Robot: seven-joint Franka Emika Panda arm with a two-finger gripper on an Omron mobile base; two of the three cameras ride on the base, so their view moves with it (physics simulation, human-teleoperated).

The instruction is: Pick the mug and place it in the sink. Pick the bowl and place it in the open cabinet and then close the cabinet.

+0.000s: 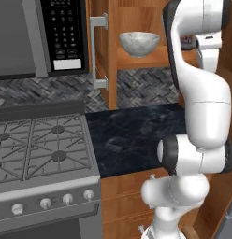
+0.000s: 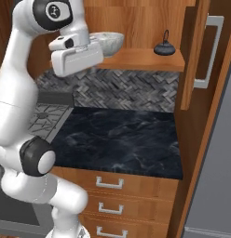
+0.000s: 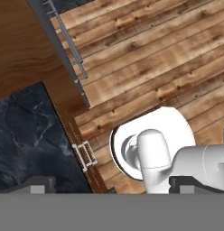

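1. Even, bright rendered light; no glare or hard shadows.
2. Soft sheen on the glossy white robot arm [image 1: 204,112].
3. Dark marbled stone countertop [image 2: 122,139] slightly soft, low-resolution; no edge distortion.

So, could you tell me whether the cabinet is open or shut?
Open: the cabinet door stands swung out, with the bowl visible on its shelf.

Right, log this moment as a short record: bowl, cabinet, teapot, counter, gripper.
bowl: grey-white speckled bowl sits upright on the cabinet's inner shelf, free of the gripper
cabinet: wooden wall cabinet stands open, doors swung out to both sides
teapot: small dark teapot on the same shelf, to the bowl's right, apart from it
counter: dark marbled counter below the cabinet
gripper: gripper open, pointing down at the floor and counter edge, holding nothing
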